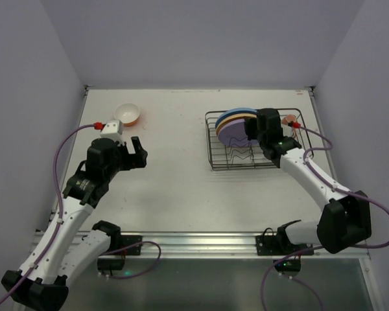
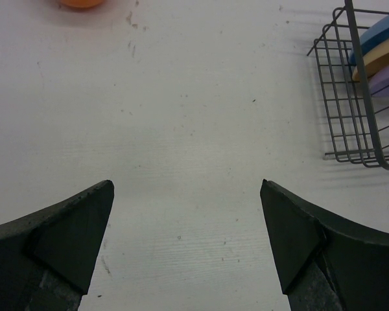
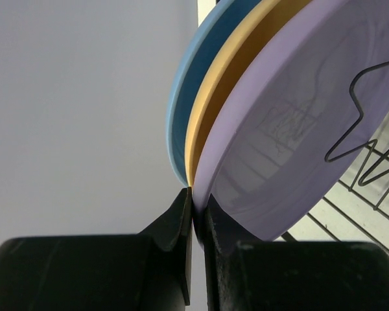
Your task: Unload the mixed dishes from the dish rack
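My right gripper (image 3: 198, 214) pinches the rim of the smooth lilac plate (image 3: 292, 129). It stands on edge in the dark wire dish rack (image 1: 246, 162) at two o'clock on the matte white table (image 1: 175, 168), its face toward six. The tan plate (image 3: 240, 71) and blue plate (image 3: 194, 84) lean behind it. My left gripper (image 2: 187, 214) gapes wide.

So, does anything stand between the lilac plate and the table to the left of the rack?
Only the left wall of the dish rack: the lilac plate, pinched at its rim by the right fingers, must rise over it. Beyond it the table shows nothing up to the open left fingers.
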